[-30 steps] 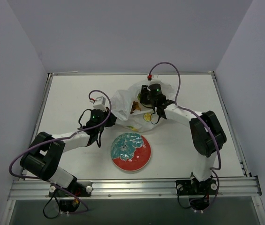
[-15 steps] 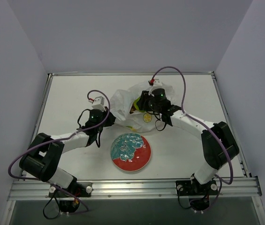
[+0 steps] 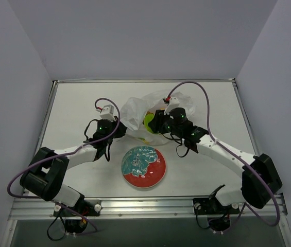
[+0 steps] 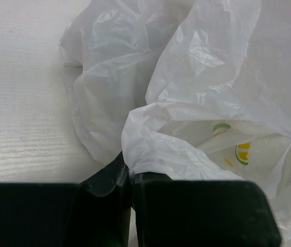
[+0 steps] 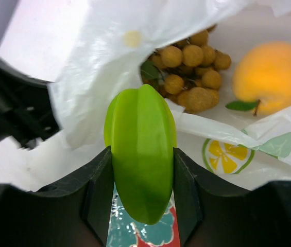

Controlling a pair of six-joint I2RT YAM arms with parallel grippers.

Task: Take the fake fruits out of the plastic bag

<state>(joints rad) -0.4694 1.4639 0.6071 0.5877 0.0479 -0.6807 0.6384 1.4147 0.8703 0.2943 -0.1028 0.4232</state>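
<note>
Clamping the green fruit (image 5: pixel 142 154), the right gripper (image 5: pixel 142 190) hovers at the plastic bag (image 4: pixel 212 67) near the far edge; the left gripper (image 4: pixel 130 177) pinches its film tight.

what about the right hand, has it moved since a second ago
Yes. The right hand, shut on the green fruit, has come nearer the plate.

Three fruits (image 5: pixel 142 154), one bag (image 4: pixel 212 67), one plate (image 3: pixel 155 177)

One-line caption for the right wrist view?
Right gripper grips the green fruit at the plastic bag mouth; berry bunch and orange fruit lie inside.
</note>
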